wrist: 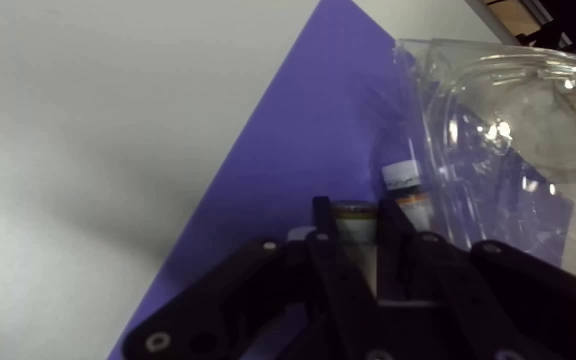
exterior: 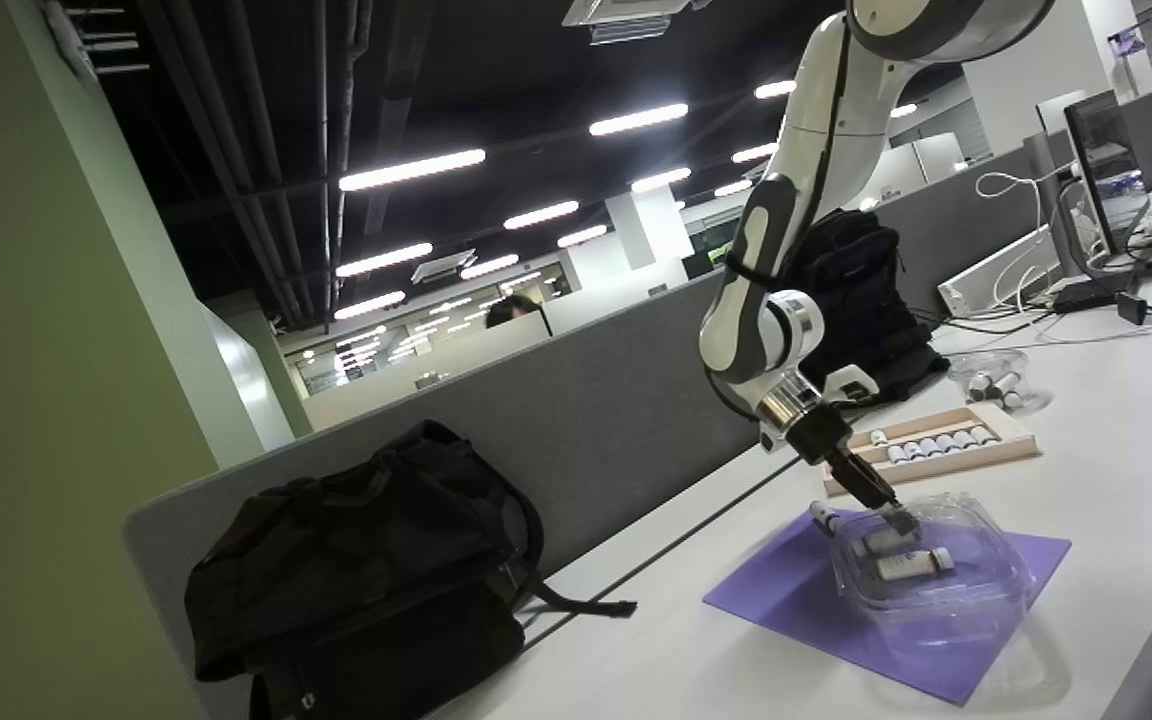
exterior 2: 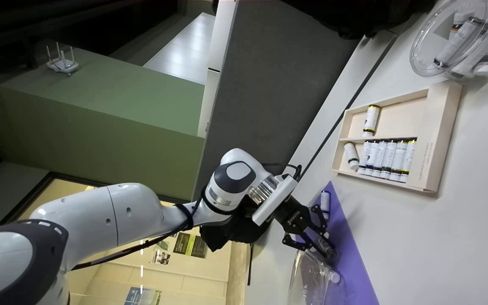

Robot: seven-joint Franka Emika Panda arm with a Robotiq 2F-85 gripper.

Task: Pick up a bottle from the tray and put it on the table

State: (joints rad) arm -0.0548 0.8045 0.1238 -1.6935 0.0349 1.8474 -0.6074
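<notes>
My gripper (wrist: 355, 220) is shut on a small white-labelled bottle (wrist: 356, 231) with a yellow-green band, above the purple mat. In both exterior views the gripper (exterior: 894, 506) (exterior 2: 328, 250) is low over the mat, beside a clear container. Whether the bottle touches the mat cannot be told. The light tan tray (exterior: 1018, 440) (exterior 2: 432, 140) lies on the white table (exterior: 1106, 500) (exterior 2: 460, 237), away from the gripper. It holds a row of bottles (exterior 2: 388, 159), a tilted one beside the row and a single one (exterior 2: 371, 120) in its other compartment.
The clear plastic container (exterior: 966, 580) (wrist: 508, 150) stands on the purple mat (exterior: 776, 590) (wrist: 288, 130). A white-capped bottle (wrist: 402, 175) lies by it. Another bottle (exterior 2: 325, 202) is at the mat's corner. A clear tub (exterior 2: 456, 38) of bottles is beyond the tray. A partition (exterior: 616, 400) edges the table.
</notes>
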